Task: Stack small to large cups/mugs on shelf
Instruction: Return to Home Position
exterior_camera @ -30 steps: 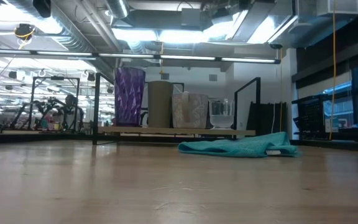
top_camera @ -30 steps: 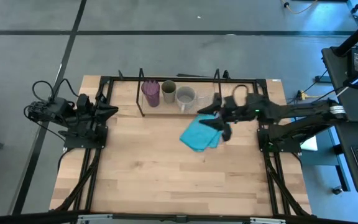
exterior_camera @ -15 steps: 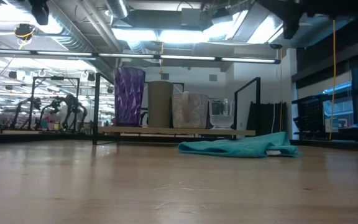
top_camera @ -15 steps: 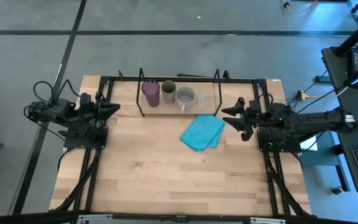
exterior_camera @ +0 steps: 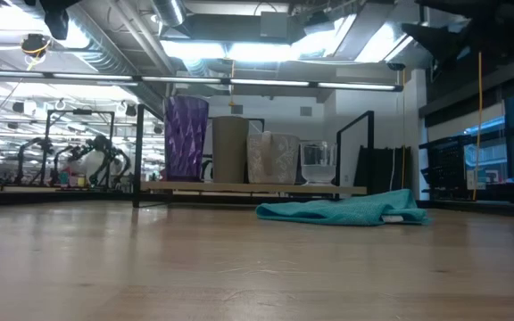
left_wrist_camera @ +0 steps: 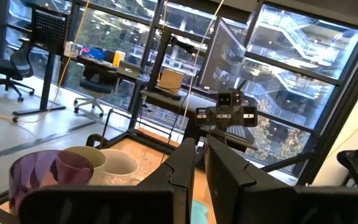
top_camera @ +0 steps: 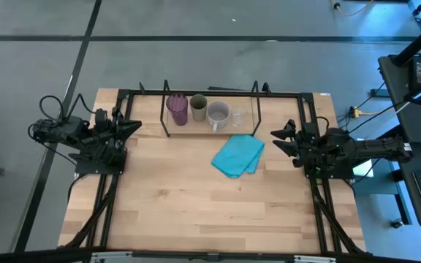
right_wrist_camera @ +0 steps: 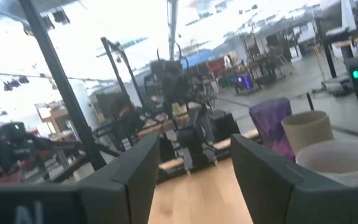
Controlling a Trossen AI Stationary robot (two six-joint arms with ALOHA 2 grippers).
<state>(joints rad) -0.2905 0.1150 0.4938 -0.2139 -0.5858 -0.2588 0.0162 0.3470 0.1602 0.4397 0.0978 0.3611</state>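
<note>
Wood makes up the big table (top_camera: 196,212), and everything sits on its pale boards. Seen from above, the shelf (exterior_camera: 239,188) stands at the 12 o'clock edge of the table. It is a low black wire rack with a light wooden floor.

The left gripper (top_camera: 137,126) waits at about 9 o'clock, by the table's side. Its two fingers are almost together, with only a thin slit between them, and it holds nothing. The right gripper (top_camera: 276,139) is at about 3 o'clock, near the other side. Its fingers are about half open, and it holds nothing too.

A folded turquoise cloth (top_camera: 237,155) lies flat on the table just in front of the shelf, at about 1 o'clock from the middle.

All four cups stand upright in a row on the shelf. The tall purple tumbler (top_camera: 177,108) is at the 9 o'clock end. Next to it is the olive-green cup (top_camera: 199,107), then the grey mug (top_camera: 218,113). The small clear glass (top_camera: 238,117) is at the 3 o'clock end.
</note>
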